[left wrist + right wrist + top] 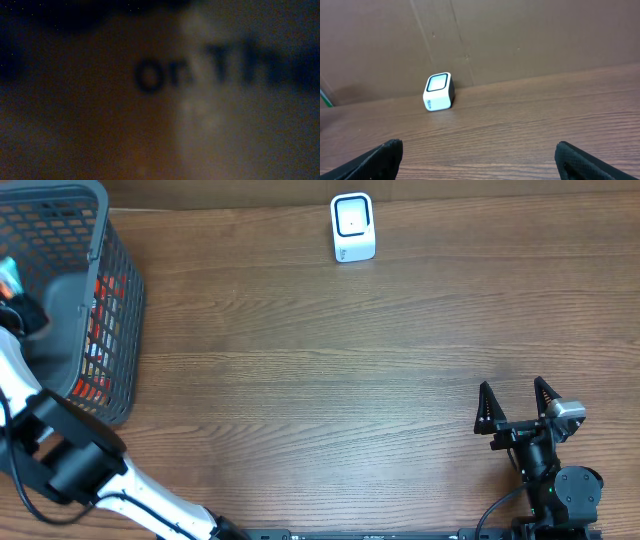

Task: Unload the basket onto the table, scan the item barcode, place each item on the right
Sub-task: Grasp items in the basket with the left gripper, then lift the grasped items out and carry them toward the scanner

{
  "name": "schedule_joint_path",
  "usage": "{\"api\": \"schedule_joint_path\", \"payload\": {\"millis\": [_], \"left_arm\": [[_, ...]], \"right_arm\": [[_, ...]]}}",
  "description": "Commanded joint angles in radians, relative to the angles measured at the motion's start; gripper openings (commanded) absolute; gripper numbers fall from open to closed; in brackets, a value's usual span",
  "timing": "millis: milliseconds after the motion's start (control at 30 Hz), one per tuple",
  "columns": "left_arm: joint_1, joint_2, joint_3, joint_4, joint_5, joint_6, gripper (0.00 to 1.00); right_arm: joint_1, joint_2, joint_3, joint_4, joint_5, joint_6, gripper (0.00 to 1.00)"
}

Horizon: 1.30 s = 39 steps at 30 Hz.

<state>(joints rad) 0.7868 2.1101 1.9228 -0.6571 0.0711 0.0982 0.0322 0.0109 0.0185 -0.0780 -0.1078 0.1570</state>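
Large dark letters reading roughly "On Th" stand on a dim, blurred printed surface point(150, 125) that fills the left wrist view. The rest of the word runs off to the right, too soft to read. The small mark on the white scanner point(352, 227) at the far side of the desk point(300, 380) and the print on the red-and-white packs point(100, 330) in the basket point(125, 300) at far left are too small to make out.

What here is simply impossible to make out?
Left fingers: overhead, cut off by the left edge inside the basket; whether they grip anything is unclear.
Printed package: left wrist view, too close, dark and blurred; no barcode visible.
Basket contents: overhead, screened by the mesh wall.
Scanner markings: too small, overhead.
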Motion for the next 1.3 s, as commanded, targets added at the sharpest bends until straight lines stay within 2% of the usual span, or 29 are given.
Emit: {"api": "schedule_joint_path", "payload": {"millis": [0, 333, 600, 833, 1033, 1267], "left_arm": [[-0.044, -0.201, 0.023, 0.016, 0.008, -0.047, 0.57], [-0.202, -0.481, 0.023, 0.001, 0.008, -0.074, 0.58], [-0.46, -0.615, 0.023, -0.183, 0.0, -0.108, 0.57], [-0.726, -0.617, 0.023, -0.388, 0.0, -0.18, 0.53], [-0.949, -0.571, 0.023, -0.496, 0.0, -0.238, 0.51], [-1.182, -0.466, -0.019, -0.5, -0.003, -0.326, 0.5]], "right_arm": [[-0.006, -0.008, -0.011, 0.005, -0.002, 0.003, 1.0], [-0.005, -0.008, -0.011, 0.005, -0.002, 0.004, 1.0], [-0.006, -0.008, -0.011, 0.005, -0.002, 0.003, 1.0], [-0.006, -0.008, -0.011, 0.005, -0.002, 0.003, 1.0], [-0.006, -0.008, -0.011, 0.005, -0.002, 0.003, 1.0], [-0.006, -0.008, -0.011, 0.005, -0.002, 0.003, 1.0]]}}
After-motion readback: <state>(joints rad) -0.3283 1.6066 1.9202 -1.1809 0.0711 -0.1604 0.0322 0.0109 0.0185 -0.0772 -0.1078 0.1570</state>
